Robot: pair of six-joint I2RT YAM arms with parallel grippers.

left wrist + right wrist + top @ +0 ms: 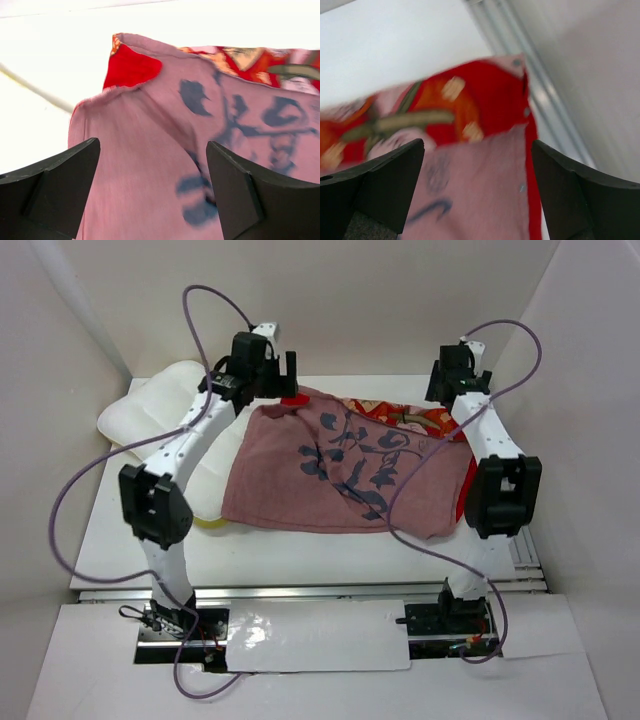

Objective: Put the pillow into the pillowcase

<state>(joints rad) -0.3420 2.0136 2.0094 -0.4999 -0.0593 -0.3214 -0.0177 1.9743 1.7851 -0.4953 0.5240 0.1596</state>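
Fingers on my left gripper (152, 145) and right gripper (477, 145) spread apart, gripping nothing, pillowcase (340, 465) pink side up beneath both, and I see pillow (160, 405) left of left fingers.

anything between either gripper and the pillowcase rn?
Nothing visible. The left gripper is open over the far-left corner of the pillowcase, and the right gripper is open over its far-right corner. Only cloth shows between the fingers. The pillow lies off to its left.

The left arm (195, 435) hides part of the pillow (150, 400); the right wrist view blurs the pillowcase (485, 100).
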